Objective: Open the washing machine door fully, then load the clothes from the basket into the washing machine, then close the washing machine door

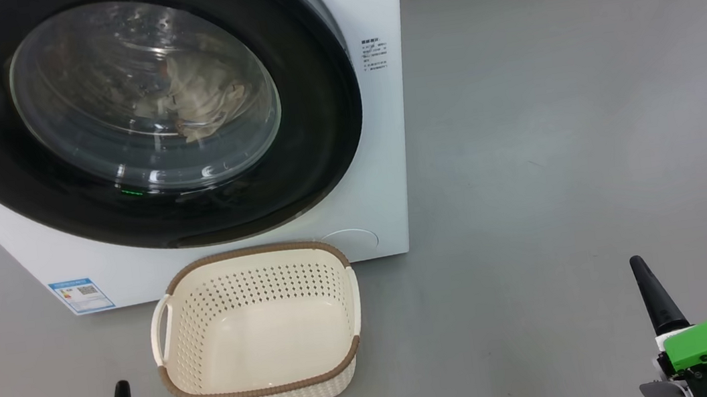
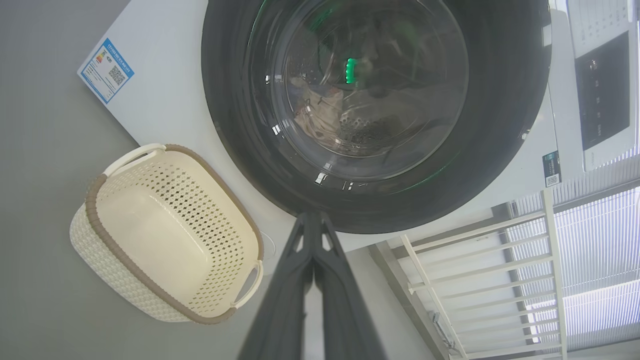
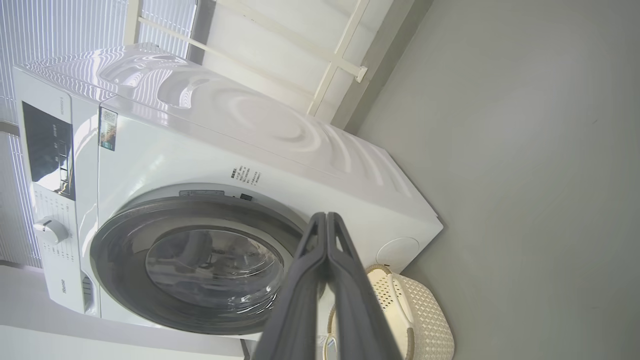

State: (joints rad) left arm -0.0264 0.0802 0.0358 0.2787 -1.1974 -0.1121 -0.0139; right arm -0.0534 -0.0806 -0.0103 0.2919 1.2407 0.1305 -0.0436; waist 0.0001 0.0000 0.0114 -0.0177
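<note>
Head view, washing machine door (image 1: 79, 104) closed flush on the white washing machine (image 1: 382, 154), clothes (image 1: 200, 102) behind its glass, basket (image 1: 246, 255) on the grey floor (image 1: 554, 133) just near of it, left end effector (image 1: 122, 390) and right end effector (image 1: 638, 266) nearest, fingers pressed together, holding nothing

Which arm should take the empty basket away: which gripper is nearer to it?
Left. The left gripper sits close by the near left corner of the basket; the right gripper is far off to its right.
</note>
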